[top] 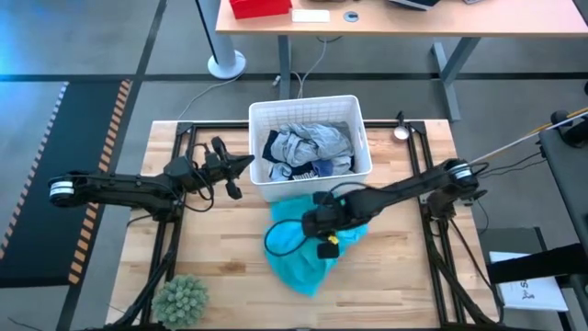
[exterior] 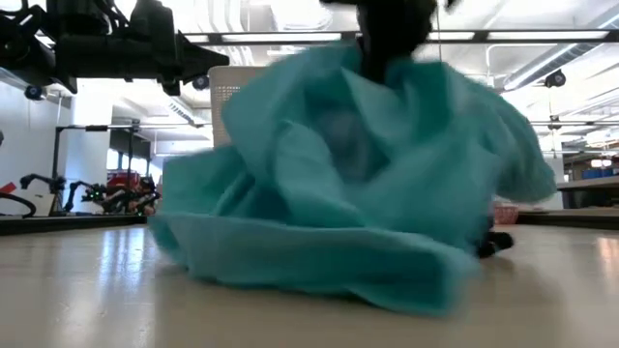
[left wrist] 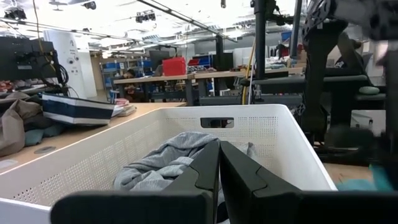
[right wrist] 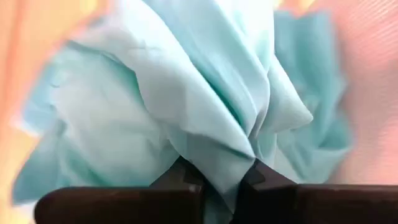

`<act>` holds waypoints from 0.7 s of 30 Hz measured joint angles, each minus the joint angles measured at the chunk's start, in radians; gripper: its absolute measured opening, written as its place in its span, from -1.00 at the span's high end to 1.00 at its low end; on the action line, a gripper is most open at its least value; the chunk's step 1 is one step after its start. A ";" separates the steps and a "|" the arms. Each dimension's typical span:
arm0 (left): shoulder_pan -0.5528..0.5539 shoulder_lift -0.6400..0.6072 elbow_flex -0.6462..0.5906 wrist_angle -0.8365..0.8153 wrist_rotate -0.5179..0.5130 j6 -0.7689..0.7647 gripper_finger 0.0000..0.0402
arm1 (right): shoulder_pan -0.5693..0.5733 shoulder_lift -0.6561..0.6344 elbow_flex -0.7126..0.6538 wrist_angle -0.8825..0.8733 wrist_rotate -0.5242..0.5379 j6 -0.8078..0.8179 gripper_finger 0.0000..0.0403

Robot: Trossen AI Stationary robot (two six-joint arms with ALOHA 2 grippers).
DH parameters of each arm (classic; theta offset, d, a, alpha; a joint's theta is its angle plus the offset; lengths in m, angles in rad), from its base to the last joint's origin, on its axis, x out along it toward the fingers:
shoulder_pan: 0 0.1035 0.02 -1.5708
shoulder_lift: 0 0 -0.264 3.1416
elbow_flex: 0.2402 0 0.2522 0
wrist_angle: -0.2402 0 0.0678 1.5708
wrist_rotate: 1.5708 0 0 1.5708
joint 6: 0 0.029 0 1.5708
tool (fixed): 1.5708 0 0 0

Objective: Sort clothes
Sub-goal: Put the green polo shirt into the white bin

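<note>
One turquoise garment [top: 308, 257] lies crumpled on the tabletop [top: 220, 253] just before the basket [top: 358, 124]. Right hand [right wrist: 217, 180] pinches a raised fold. Left hand [left wrist: 219, 165], pressed together, hovers beside the basket. Fabric looks light, limp, likely to drape; hold bunched folds.

- From overhead you look down on the table [top: 230, 257].
- The low camera sits at tabletop level, close to the turquoise cloth [exterior: 358, 193] filling mid-frame.
- Your wrist cameras look forward: left into the basket [left wrist: 292, 143], right tight on that cloth.
</note>
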 joint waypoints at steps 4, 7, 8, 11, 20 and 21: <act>0.000 0.000 0.000 -0.001 0.000 0.000 1.00 | 0.000 -0.077 0.087 -0.038 0.043 -0.003 0.95; 0.000 0.000 0.000 0.000 0.000 0.000 1.00 | 0.000 -0.114 0.148 -0.085 0.107 -0.007 0.95; 0.000 0.000 0.000 -0.001 0.000 0.000 1.00 | 0.000 -0.120 0.173 -0.097 0.129 -0.008 0.95; 0.000 0.000 0.000 0.001 0.000 0.001 1.00 | 0.000 -0.141 0.261 -0.140 0.210 -0.015 0.95; 0.000 0.000 0.000 0.000 0.000 0.001 1.00 | -0.002 -0.143 0.563 -0.168 0.351 -0.107 0.95; 0.000 0.000 0.000 0.000 0.000 0.001 1.00 | -0.004 -0.145 0.588 -0.169 0.353 -0.110 0.95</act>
